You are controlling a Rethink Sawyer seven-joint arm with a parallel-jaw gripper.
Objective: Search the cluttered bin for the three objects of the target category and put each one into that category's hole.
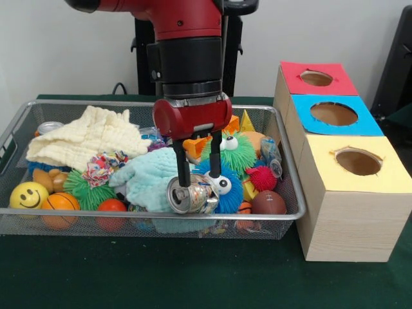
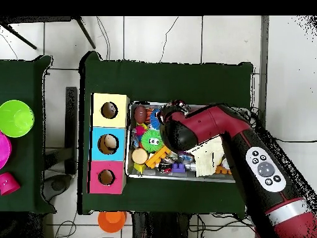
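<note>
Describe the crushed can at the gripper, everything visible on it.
The crushed can is shiny silver metal, dented and crumpled, lying on its side with its round end facing the front camera. It sits near the front rim of the wire bin, atop the clutter, against the mint cloth on one side and the blue fuzzy googly-eyed toy on the other. The gripper has its two black fingers straddling the can's upper part. The overhead view hides it under the arm.
</note>
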